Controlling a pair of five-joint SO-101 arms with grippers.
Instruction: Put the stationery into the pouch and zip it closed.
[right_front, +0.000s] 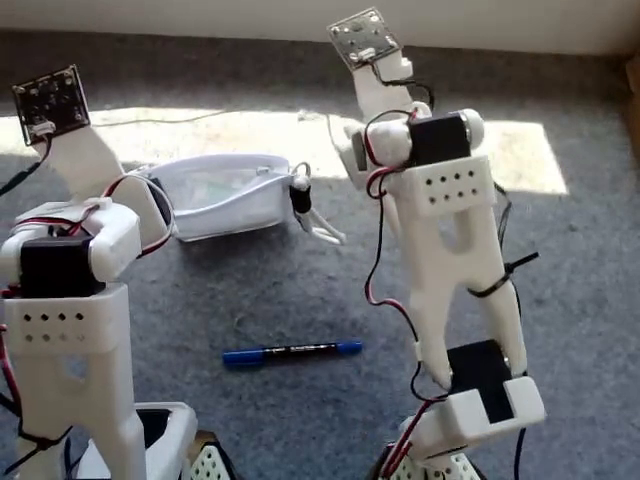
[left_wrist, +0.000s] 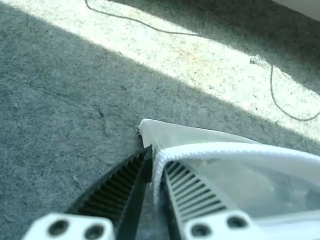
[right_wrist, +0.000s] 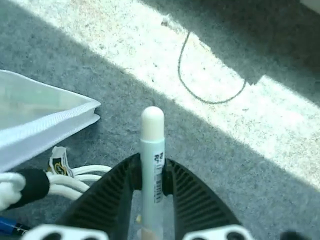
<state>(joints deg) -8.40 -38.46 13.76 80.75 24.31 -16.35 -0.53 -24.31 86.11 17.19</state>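
While the left claw (left_wrist: 150, 157) clamps the zip edge at one end of the pouch (left_wrist: 210, 142), holding it up off the bench (right_front: 300, 290), the right claw (right_wrist: 150, 172) is clenched on a white pen (right_wrist: 152, 135), just off the pouch's other end and not yet inside. The blue pen (right_front: 292, 352) lies loose on the bench, well apart from the pouch and nearer the arm bases. Early going, I'd say: the mouth looks open, two pens are left to load, and the zip comes after that.
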